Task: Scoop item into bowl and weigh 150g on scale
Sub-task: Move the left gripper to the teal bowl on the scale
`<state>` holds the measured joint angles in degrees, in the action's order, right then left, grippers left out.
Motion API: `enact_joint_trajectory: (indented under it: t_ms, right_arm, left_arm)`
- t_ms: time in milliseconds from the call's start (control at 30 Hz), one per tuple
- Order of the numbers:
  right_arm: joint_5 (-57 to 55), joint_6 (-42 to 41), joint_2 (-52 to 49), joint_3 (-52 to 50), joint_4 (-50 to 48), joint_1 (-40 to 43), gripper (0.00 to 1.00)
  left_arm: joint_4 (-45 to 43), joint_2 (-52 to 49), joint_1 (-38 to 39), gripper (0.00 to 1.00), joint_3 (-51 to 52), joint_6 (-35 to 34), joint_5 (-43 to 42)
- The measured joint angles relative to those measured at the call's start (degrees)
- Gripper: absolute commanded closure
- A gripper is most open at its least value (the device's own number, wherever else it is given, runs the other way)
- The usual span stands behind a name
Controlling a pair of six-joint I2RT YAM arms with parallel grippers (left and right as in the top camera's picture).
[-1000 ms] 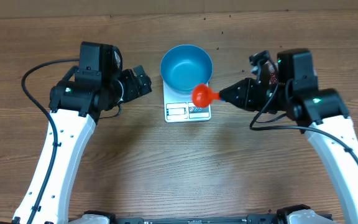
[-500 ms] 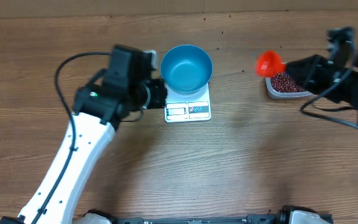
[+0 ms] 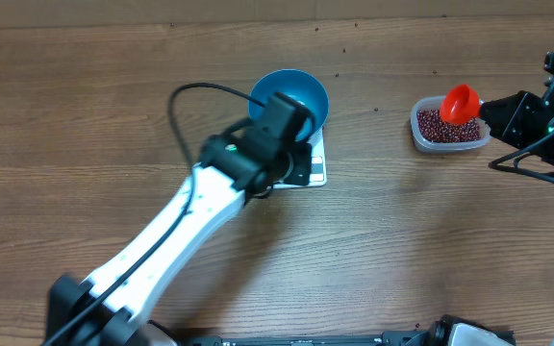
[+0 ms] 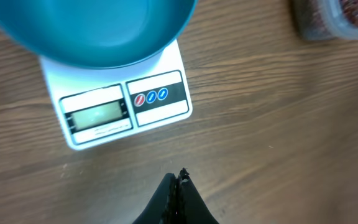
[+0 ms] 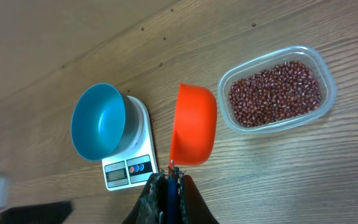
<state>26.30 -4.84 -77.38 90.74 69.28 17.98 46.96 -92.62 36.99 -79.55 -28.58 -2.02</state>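
Our left jaws are pressed together on nothing, their tips poised above the bare worktop (image 4: 278, 155) just in front of the scale's (image 4: 126, 107) display edge. Our right jaws are clenched on the handle of an orange scoop (image 5: 194, 127), which hangs tilted well to the right of the scale, by a clear plastic tub (image 5: 328, 74). The beans (image 5: 275, 93) lie in that tub as a maroon layer, far off to the scale's right. The blue bowl (image 4: 104, 37) sits on the scale, overhanging its back part and leaving the display and button panel uncovered. Overhead, we see the left arm (image 3: 190, 216) crossing the scale's front left corner.
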Motion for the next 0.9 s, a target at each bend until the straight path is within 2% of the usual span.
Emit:
enact_joint_trajectory:
  t_ms: [467,900]
  right_arm:
    - [-0.5,0.5,-0.6,0.0,0.5,0.0,0.96]
    - [-0.8,0.6,-0.6,0.0,0.5,0.0,0.96]
  left_arm:
    - [-5.5,-13.9,1.7,0.96,0.0,-3.3,4.4]
    - [-7.6,-15.5,1.7,0.96,0.0,-4.4,11.0]
